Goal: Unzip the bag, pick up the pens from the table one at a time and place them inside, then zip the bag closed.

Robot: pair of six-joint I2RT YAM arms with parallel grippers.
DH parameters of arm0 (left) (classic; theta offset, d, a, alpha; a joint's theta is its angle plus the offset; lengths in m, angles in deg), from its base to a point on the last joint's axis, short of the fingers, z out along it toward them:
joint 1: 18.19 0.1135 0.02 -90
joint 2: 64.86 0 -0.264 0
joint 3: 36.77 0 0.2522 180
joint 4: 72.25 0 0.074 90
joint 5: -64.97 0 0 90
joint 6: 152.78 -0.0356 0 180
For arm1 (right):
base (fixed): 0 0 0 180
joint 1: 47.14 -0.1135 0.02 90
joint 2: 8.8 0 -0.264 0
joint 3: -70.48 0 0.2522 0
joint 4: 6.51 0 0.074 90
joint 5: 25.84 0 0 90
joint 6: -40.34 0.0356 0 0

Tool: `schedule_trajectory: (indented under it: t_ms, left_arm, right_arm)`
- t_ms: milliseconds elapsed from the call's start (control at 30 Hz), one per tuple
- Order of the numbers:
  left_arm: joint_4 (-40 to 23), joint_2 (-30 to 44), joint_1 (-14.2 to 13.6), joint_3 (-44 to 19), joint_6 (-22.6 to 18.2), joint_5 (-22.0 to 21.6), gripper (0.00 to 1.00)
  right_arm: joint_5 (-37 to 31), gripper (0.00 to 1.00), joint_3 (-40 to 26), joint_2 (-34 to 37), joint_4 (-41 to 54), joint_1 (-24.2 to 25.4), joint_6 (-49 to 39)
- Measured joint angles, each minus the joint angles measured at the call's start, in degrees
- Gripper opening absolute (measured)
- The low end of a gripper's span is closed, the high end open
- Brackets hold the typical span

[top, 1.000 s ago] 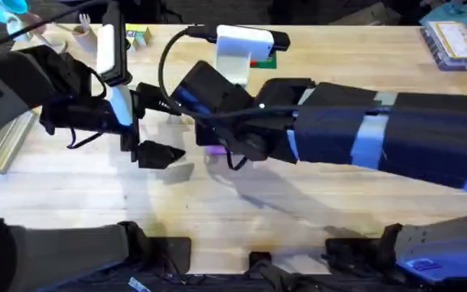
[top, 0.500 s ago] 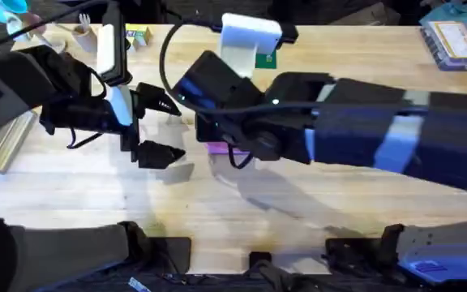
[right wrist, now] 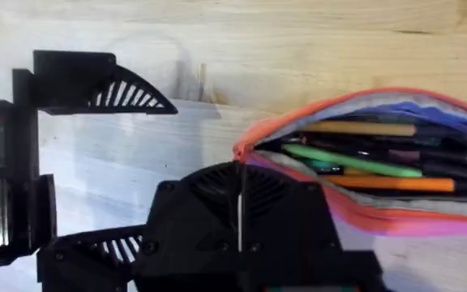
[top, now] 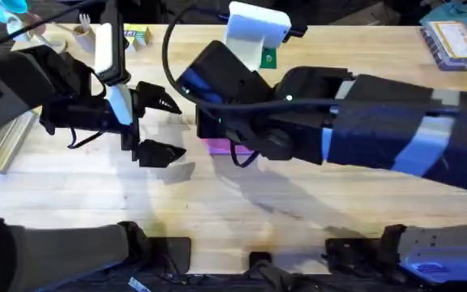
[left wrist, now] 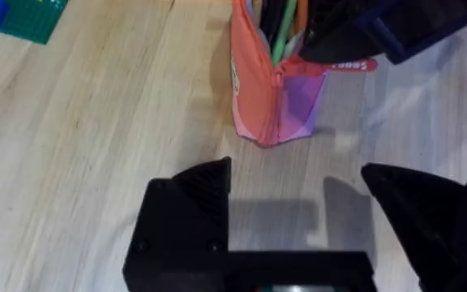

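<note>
Your right arm has risen a little over the bag (right wrist: 363,154) in the last second, and its hand (right wrist: 240,212) is pressed together at the open end of the bag. I cannot tell if it pinches the zipper pull. The bag lies on the counter (left wrist: 96,138) with its mouth open and the pens (right wrist: 379,166) already inside. Your left hand (left wrist: 298,203) waits spread and empty just beside that end. So I judge only the closing remains.
</note>
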Motion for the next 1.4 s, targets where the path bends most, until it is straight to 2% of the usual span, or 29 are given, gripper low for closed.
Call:
schedule_trajectory:
  t_ms: [200,467,633,800,1033,1167,1400]
  left_arm:
    - [1.77,1.42,0.0,0.0,-0.05,4.18,0.993]
    - [2.72,9.45,-0.58,0.0,-0.02,10.66,0.993]
    - [4.61,12.21,-4.09,0.0,-0.02,12.16,0.993]
    - [9.07,12.33,-8.27,0.0,0.06,12.4,0.993]
    - [18.03,12.33,-11.81,0.0,7.25,12.39,0.993]
    - [18.57,12.33,-12.82,0.0,9.66,12.38,0.99]
    - [18.5,12.33,-13.03,0.0,13.55,10.82,0.918]
  right_arm:
    - [0.0,0.031,0.0,0.0,0.0,0.0,0.0]
    - [0.0,0.03,0.0,0.0,0.0,0.0,0.0]
    - [0.0,0.031,0.0,-0.02,0.0,0.0,0.01]
    - [0.0,0.03,0.0,-0.02,0.0,0.0,0.02]
    - [0.0,0.03,0.0,-0.02,-0.02,0.0,0.0]
    - [0.0,0.03,0.0,-0.02,-0.01,0.0,0.01]
    - [-0.02,0.03,0.0,-0.02,0.0,0.15,0.01]
